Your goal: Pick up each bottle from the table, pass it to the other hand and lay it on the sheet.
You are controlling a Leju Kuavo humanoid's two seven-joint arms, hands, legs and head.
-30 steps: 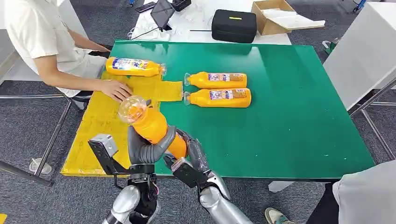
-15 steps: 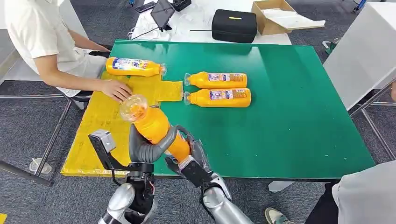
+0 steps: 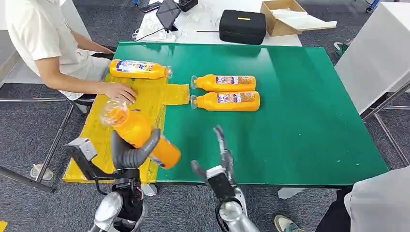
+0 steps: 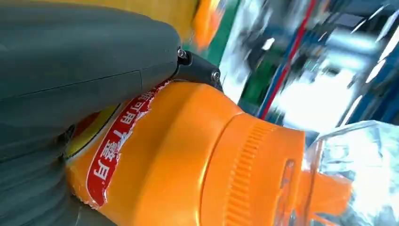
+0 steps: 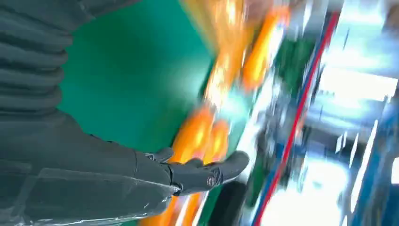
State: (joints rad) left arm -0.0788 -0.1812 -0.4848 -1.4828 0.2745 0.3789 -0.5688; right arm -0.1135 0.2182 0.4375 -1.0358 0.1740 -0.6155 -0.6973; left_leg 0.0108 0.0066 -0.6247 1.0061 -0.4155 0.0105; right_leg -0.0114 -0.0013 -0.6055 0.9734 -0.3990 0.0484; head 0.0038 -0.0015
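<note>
Green worktop [image 3: 300,125], w/ yellow sheet [image 3: 99,133] over its left-front corner.

1. Item in hand: orange bottle [image 3: 140,135], held off the surface above the sheet's near end, tilted, clear cap end up and away from the robot. Left hand [image 3: 130,152] is wrapped round its body; left wrist view shows the thumb across the label.
2. Right hand [image 3: 217,166] is at the worktop's front edge, fingers spread, nothing in it, well apart from the bottle.
3. Step status (est.): transfer looks complete; placing step in hand.
4. Next move req.: lower bottle onto bare sheet, bring it level, then let go. Keep off the person's hand [image 3: 121,92] resting on the sheet just beyond.
5. Other items: one bottle on sheet [image 3: 139,69] at far end; two bottles on worktop [image 3: 227,92] lying side by side near sheet's edge, not yet picked.
</note>
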